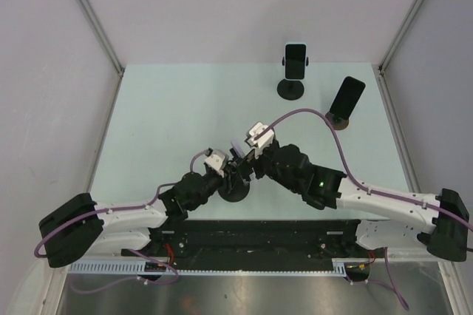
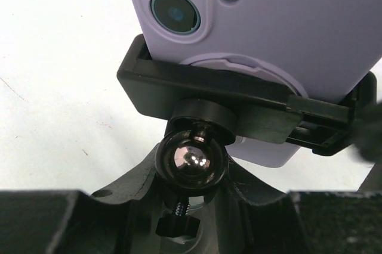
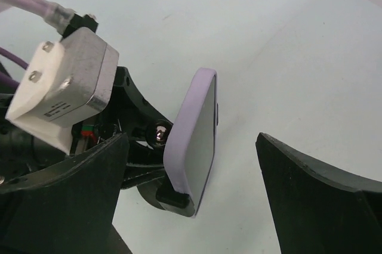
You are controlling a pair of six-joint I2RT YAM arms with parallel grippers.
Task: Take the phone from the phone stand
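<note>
A lilac-cased phone (image 2: 268,33) is seen seated in the sliding clamp of a black phone stand (image 2: 203,96), which stands on a round black base near the front middle of a pale desk (image 1: 170,123), just ahead of the arm bases. The phone's back, with its two camera lenses, is turned toward the left wrist camera, and its side edges are caught in the clamp's jaws. Directly beneath the clamp a polished chrome ball joint (image 2: 191,158) is carried, with a small threaded knob below it. The left end effector (image 1: 226,173) is placed low on the stand, its dark fingers (image 2: 59,221) drawn partly together on either side of the stem below the ball joint, so that the stand appears to be pinched between them; the exact contact is lost in dark-on-dark. The right end effector (image 3: 191,141) is held spread wide on the opposite side of the stand, one finger to each side of the phone's glass face, and neither finger is seen touching the case. The left arm's white and silver wrist camera box (image 3: 62,93) is seen just behind the stand. Well beyond the stand, toward the far right of the desk, a second stand with a pale-cased upright phone (image 1: 295,61) and a dark phone tilted on a small round base (image 1: 346,96) are set side by side.
</note>
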